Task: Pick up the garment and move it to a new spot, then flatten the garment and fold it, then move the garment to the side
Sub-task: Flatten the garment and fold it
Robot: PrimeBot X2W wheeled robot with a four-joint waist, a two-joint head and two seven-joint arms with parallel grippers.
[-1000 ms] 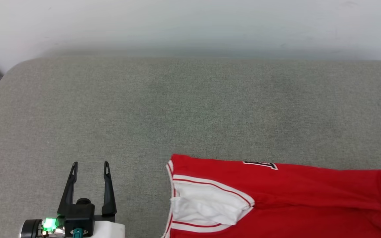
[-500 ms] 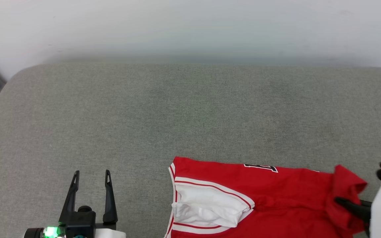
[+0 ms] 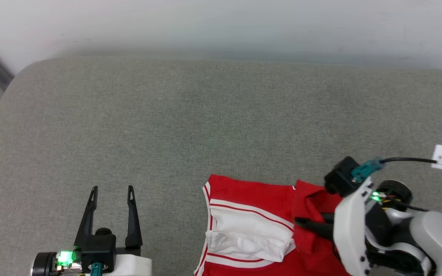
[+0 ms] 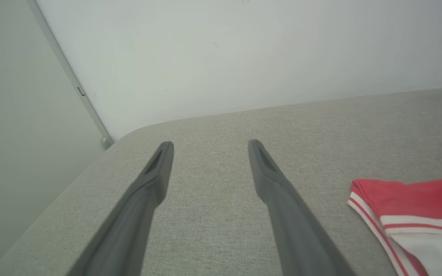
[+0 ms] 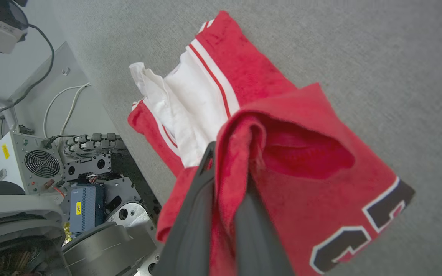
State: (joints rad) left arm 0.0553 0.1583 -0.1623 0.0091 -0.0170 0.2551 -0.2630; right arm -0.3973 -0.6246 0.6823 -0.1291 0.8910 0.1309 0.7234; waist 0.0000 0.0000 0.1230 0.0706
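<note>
Currently: right gripper [image 3: 301, 223] clamped together on a bunched red fold of the jersey T-shirt [image 3: 251, 191], with the cloth pinched between both dark fingers. Fold raised off the rest and drawn over the flat part. Jersey T-shirt lies at the near edge of the grey fabric cushion [image 3: 205, 122], right of centre in the head view. White sleeve [image 3: 244, 234] with striped trim faces up. Black-and-white lettering [image 5: 359, 234] shows on the raised part in the right wrist view. Left gripper [image 3: 112, 191]: fingers wide apart, holding nothing, over bare cushion, well apart from the jersey's left edge. Pale wall [image 3: 221, 23] behind.
</note>
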